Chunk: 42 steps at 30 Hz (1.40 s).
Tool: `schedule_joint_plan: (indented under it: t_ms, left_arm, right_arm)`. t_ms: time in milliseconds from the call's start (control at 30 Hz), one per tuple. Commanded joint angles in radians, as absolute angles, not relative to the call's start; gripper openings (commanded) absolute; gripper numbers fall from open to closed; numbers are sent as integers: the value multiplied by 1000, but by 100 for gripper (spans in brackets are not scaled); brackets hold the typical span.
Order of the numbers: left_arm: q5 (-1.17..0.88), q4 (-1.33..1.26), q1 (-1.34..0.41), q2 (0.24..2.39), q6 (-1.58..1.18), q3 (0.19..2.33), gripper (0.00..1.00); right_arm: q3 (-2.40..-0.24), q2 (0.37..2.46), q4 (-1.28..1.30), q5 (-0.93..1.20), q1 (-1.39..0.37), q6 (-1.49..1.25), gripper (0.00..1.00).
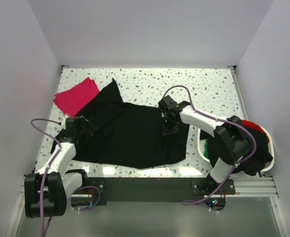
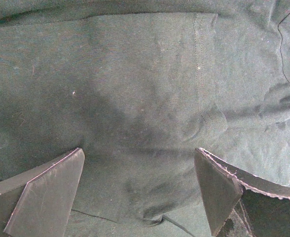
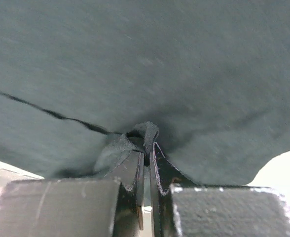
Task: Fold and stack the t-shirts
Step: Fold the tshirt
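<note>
A large black t-shirt (image 1: 130, 136) lies spread across the middle of the table. A magenta-pink t-shirt (image 1: 76, 96), folded small, lies at the back left, partly under the black one's corner. My right gripper (image 1: 167, 129) is down on the black shirt's right part, shut on a pinched fold of black cloth (image 3: 144, 134) that bunches up between its fingertips. My left gripper (image 1: 82, 129) stands open over the shirt's left end, its two fingers (image 2: 51, 192) wide apart above a hemmed sleeve of the black shirt (image 2: 150, 113), with nothing between them.
A white basket (image 1: 266, 168) at the right edge holds more shirts, black, red and green. White walls close in the table on the left, back and right. A black rail runs along the near edge between the arm bases.
</note>
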<state>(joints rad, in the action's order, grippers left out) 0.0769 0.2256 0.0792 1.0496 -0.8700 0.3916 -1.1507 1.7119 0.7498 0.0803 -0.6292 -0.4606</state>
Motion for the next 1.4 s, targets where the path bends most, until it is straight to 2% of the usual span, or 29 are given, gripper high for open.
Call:
schedule_joint_plan:
  t_ms: [0, 100, 133, 267, 300, 600, 967, 1367]
  left_arm:
    - [92, 322, 94, 1081, -834, 330, 100]
    - [94, 322, 94, 1080, -834, 327, 100]
    - [95, 324, 94, 1081, -834, 325, 100]
    - [100, 325, 94, 1080, -831, 325, 100]
    - [100, 325, 94, 1083, -830, 325, 100]
    - [97, 318, 92, 1115, -818, 330, 100]
    - [89, 314, 94, 1127, -802, 339, 100]
    - [91, 313, 94, 1108, -818, 325, 100]
  right_arm:
    - [-1206, 1704, 712, 162, -629, -463, 3]
    - [-1200, 1675, 730, 166, -627, -466, 22]
    - [-1195, 1661, 742, 146, -627, -469, 33]
    - [-1134, 1574, 796, 100, -626, -482, 48]
    - [-1102, 1531, 808, 89, -627, -483, 49]
    - [-867, 1397, 838, 60, -627, -497, 50]
    - [-848, 1525, 703, 124, -627, -480, 51]
    - [-821, 1532, 729, 241, -627, -434, 45]
